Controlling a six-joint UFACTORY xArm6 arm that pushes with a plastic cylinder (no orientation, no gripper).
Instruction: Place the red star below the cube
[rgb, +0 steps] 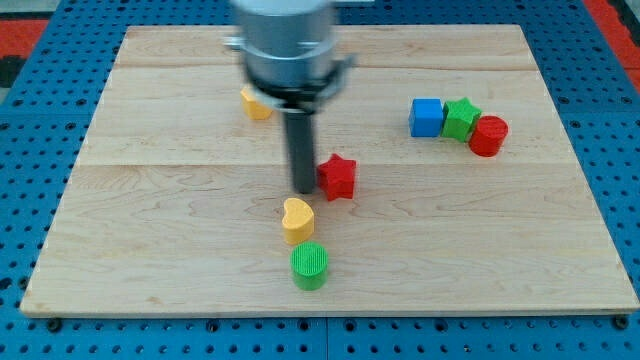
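The red star (338, 177) lies near the middle of the wooden board (150, 200). My tip (303, 188) is right at the star's left side, touching or almost touching it. The blue cube (426, 117) sits at the view's upper right, well to the right of and above the star. A green star (461, 118) touches the cube's right side, and a red cylinder (488, 136) sits against the green star.
A yellow heart (298, 220) lies just below my tip, with a green cylinder (309, 265) under it. Another yellow block (254, 104) is partly hidden behind the arm at the upper left. A blue pegboard (40, 150) surrounds the board.
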